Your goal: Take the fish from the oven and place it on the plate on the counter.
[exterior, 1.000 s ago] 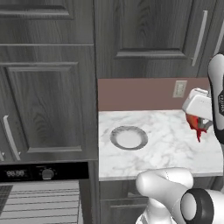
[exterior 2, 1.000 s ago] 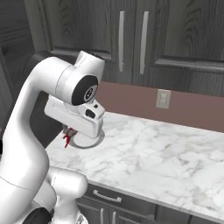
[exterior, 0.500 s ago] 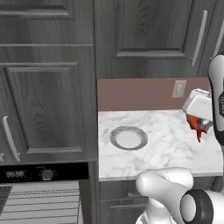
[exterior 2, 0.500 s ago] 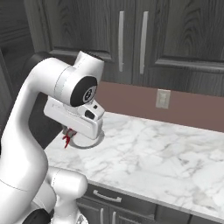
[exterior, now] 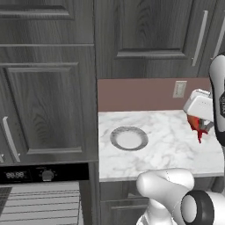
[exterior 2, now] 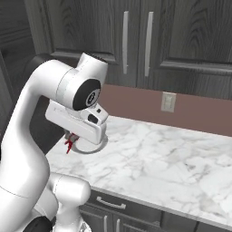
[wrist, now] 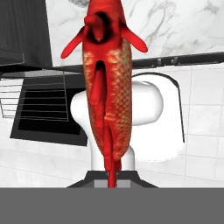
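Observation:
My gripper (exterior: 196,124) is shut on the fish (exterior: 197,128), a slim red-orange body that hangs tail down in the air. In the right base view the fish (exterior 2: 69,144) dangles under the white hand, just left of the plate (exterior 2: 100,147), which the hand mostly hides. The round grey plate (exterior: 128,138) lies on the white marble counter (exterior: 167,145). Close up in the hand view, the fish (wrist: 107,87) hangs in front of the counter (wrist: 166,26). The black oven (exterior: 39,176) stands open at the lower left with grey racks (exterior: 41,204).
Dark grey cabinets (exterior: 48,105) rise left of the counter and above it. A wall outlet (exterior: 179,89) sits on the brown backsplash. The robot's own white base (exterior: 176,197) stands in front of the counter edge. The counter right of the plate (exterior 2: 181,158) is bare marble.

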